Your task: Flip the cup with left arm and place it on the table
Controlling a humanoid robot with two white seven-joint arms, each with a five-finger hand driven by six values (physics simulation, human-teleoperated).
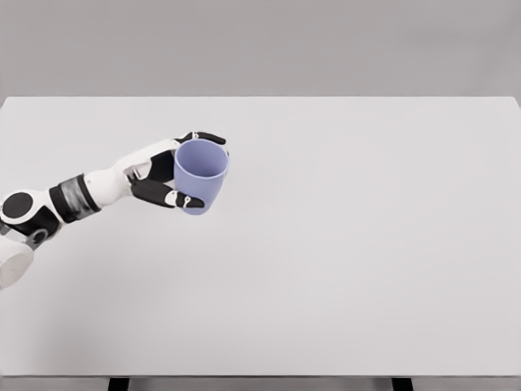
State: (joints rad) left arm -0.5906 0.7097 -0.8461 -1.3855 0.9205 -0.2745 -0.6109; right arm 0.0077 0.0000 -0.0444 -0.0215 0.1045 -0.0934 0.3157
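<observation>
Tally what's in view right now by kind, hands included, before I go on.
Cup, lavender-blue, mouth up, held in the left hand: 1
Robot hand, the left hand, fingers wrapped around the cup: 1
Table, white: 1
Total: 3
The right arm does not show in the head view.

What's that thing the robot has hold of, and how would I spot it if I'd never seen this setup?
Start at the big white table and follow the white arm coming in from the left edge to the left hand. Its fingers wrap a cup, opening facing up toward the camera. It is pale violet-blue, the only coloured thing in a white and grey scene.
</observation>
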